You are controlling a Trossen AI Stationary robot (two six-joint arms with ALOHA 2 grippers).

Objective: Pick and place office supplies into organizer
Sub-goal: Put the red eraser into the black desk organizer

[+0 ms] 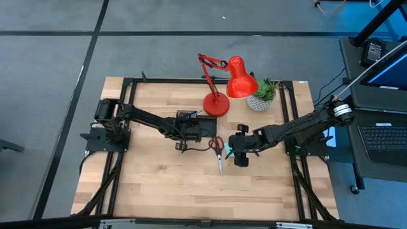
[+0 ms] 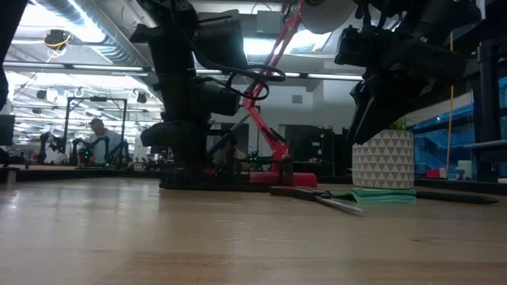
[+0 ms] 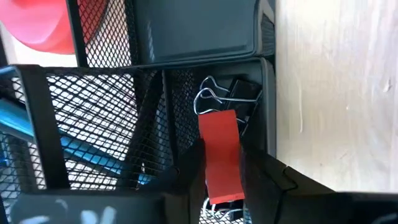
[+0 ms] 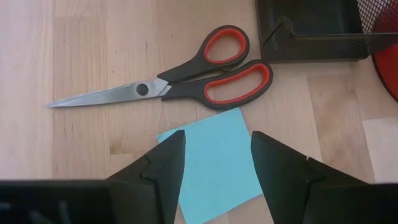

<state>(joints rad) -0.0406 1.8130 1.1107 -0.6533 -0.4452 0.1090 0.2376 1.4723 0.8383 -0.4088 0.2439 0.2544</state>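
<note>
Right wrist view: right gripper [image 4: 214,165] open, hovering over blue sticky pad [image 4: 214,155] — pad lies just beside the scissors [image 4: 180,74], by their handles, long axis crosswise. Left gripper [image 3: 221,180] over organizer [image 3: 186,37], opening at red object [image 3: 221,155].

One pair of scissors [image 4: 180,81], one sticky-note pad [image 4: 217,162], one organizer [image 1: 202,127], one red object [image 3: 221,155], one lamp [image 1: 229,86], one plant [image 1: 262,95].

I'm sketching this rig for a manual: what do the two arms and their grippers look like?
Both arms are dark, jointed, and slim. The left arm and right arm each carry black cabling near the base. The right arm has a silvery band by its shoulder. The right gripper has two matte black, angular, wedge-shaped fingers; the left gripper looks alike.
</note>
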